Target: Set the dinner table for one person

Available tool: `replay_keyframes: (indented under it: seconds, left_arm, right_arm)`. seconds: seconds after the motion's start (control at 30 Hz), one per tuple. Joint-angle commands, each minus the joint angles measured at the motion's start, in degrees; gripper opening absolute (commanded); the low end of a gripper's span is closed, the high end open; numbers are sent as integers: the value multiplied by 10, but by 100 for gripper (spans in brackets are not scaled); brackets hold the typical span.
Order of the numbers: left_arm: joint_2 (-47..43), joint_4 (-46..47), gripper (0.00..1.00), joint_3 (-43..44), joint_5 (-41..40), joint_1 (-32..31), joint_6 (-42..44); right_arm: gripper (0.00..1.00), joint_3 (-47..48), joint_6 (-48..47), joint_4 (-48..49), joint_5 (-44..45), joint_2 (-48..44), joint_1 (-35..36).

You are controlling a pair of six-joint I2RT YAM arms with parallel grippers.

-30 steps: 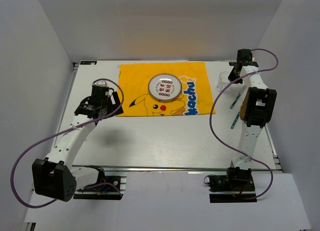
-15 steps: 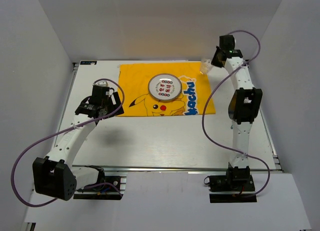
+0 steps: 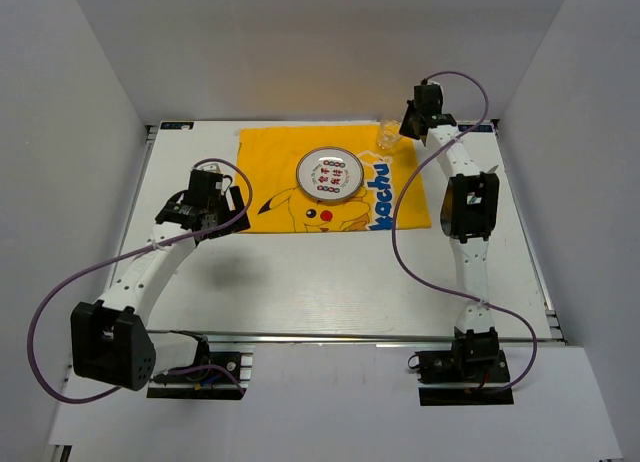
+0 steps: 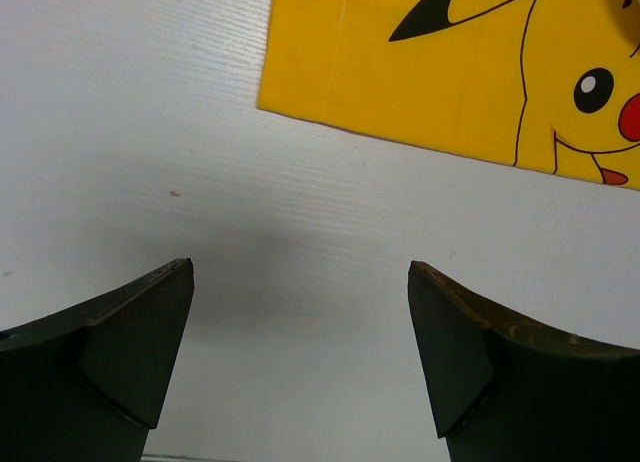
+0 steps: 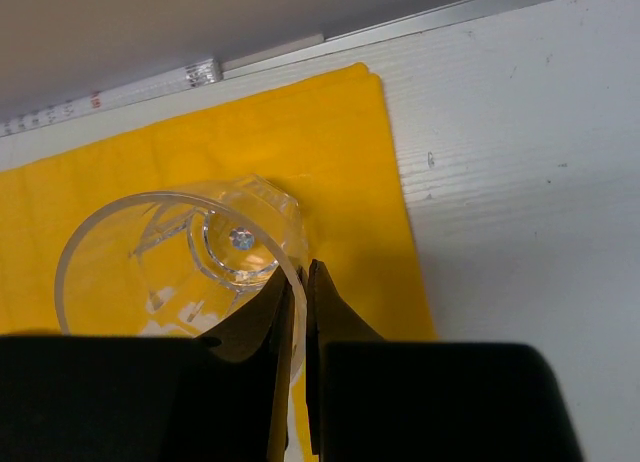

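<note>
Clear plastic cup (image 5: 180,252): 1, rim wall pinched between the 2 fingers of the right gripper (image 5: 303,282), body extending left of them over the far right corner of the yellow Pikachu cloth (image 5: 150,152). Dinner table (image 4: 300,222): white grained top directly beneath the left gripper (image 4: 300,270), whose 2 fingers stand spread wide, holding nothing; cloth corner just beyond them. Patterned plate (image 3: 328,175): 1, on the cloth, between both grippers.

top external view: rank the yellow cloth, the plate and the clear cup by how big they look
1. yellow cloth, by far the largest
2. plate
3. clear cup, clearly the smallest
None of these are close calls.
</note>
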Motion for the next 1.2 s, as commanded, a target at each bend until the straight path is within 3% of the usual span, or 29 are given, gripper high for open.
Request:
replay_keyframes:
  seconds: [0.0, 0.47, 0.53, 0.57, 0.63, 0.67, 0.83, 0.97, 1.1, 1.17]
  left_arm:
    - [-1, 7, 98, -2, 8, 3, 7]
    - [2, 7, 98, -2, 6, 3, 9]
    - [0, 6, 98, -2, 5, 3, 9]
    - [-1, 6, 98, -3, 4, 3, 10]
    - [-1, 6, 98, -3, 3, 3, 9]
    - [0, 6, 98, -3, 3, 3, 10]
    - [0, 7, 98, -6, 9, 3, 11]
    - [6, 7, 98, -6, 9, 3, 10]
    - [1, 0, 98, -1, -13, 3, 3]
    - [-3, -12, 98, 5, -35, 3, -5]
  right_arm:
    - [0, 39, -24, 79, 22, -6, -4]
    - [1, 26, -55, 67, 14, 6, -3]
    - [8, 27, -54, 69, 13, 6, -3]
    - [17, 27, -54, 69, 10, 5, -2]
    - [26, 31, -53, 69, 8, 6, -2]
    - [38, 31, -52, 69, 7, 6, -3]
    - [51, 37, -53, 72, 4, 6, -4]
    - [89, 44, -44, 75, -1, -17, -6]
    - [89, 31, -37, 80, 14, -92, -11]
    - [89, 2, -30, 52, 66, -168, -10]
